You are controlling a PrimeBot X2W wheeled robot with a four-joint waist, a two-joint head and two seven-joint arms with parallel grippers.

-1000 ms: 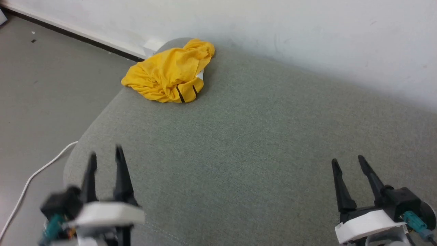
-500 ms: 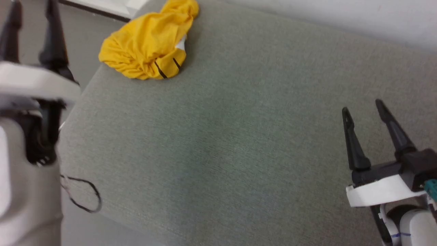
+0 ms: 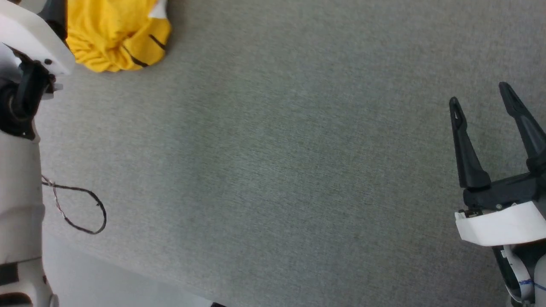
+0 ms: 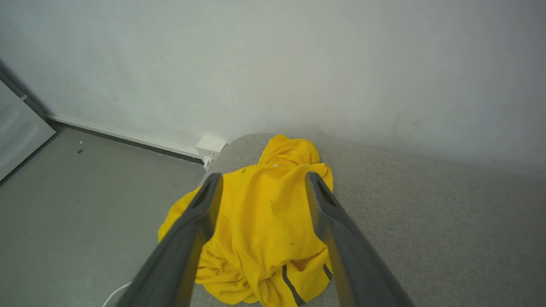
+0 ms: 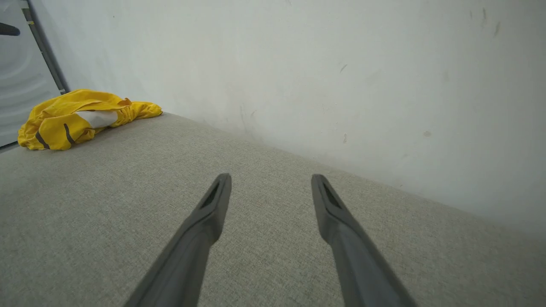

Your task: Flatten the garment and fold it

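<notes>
Reaching for the shirt (image 3: pixel 115 38) is the step in hand. It lies crumpled in a heap at the far left corner of the cushion (image 3: pixel 273 170), close to the wall (image 4: pixel 298 64) and the cushion's left edge. Your left gripper (image 4: pixel 263 177) points at the heap with its fingers spread apart and empty. Your right gripper (image 3: pixel 480 93) is also spread and empty, near the right edge and well apart from the shirt. Pinch a raised outer fold, not the middle. Pull toward the cushion's centre, never toward the left edge.
</notes>
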